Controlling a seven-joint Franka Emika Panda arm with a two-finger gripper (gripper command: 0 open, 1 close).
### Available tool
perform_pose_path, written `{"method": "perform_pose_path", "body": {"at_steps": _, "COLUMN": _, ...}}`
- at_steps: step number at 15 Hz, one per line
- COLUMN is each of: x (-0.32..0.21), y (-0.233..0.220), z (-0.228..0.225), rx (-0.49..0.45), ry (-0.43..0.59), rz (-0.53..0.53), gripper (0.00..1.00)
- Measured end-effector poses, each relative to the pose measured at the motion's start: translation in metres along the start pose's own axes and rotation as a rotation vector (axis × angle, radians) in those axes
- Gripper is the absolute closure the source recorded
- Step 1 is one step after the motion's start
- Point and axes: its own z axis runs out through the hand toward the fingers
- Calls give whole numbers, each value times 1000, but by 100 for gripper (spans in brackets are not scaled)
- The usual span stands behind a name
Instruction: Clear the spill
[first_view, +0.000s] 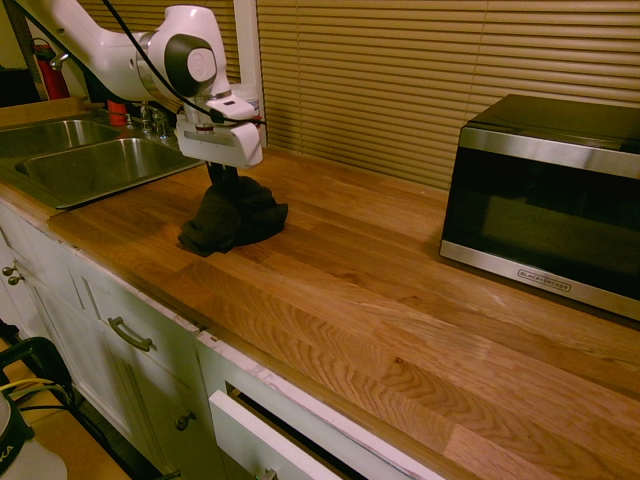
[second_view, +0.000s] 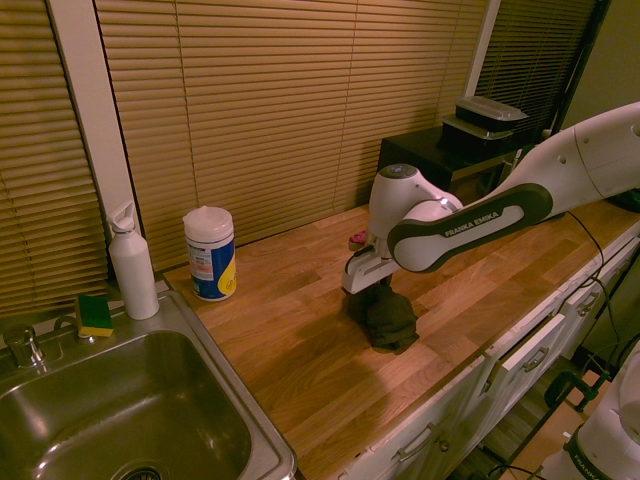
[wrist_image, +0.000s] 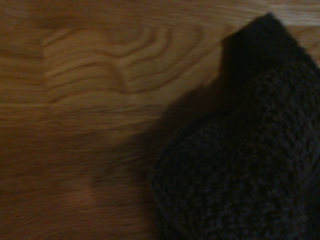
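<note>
Dim amber light throughout; wrist view soft, heavily shadowed.

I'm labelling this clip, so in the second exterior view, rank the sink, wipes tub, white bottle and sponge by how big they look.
1. Sink, by far the largest, though nearest the camera.
2. White bottle and wipes tub: too alike to rank; the bottle looks taller, the tub wider.
3. Sponge, smallest.

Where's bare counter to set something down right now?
Widest free patch: wood between the black cloth and the microwave, out to the front edge. Smaller strip between the wipes canister and the cloth. Crowded at the sink rim: white bottle, sponge.
</note>
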Motion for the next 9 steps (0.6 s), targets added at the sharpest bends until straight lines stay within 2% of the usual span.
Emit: {"method": "perform_pose_path", "body": {"at_steps": 9, "x": -66, "y": -72, "z": 5, "rx": 9, "ry": -8, "rz": -86, "gripper": 100}}
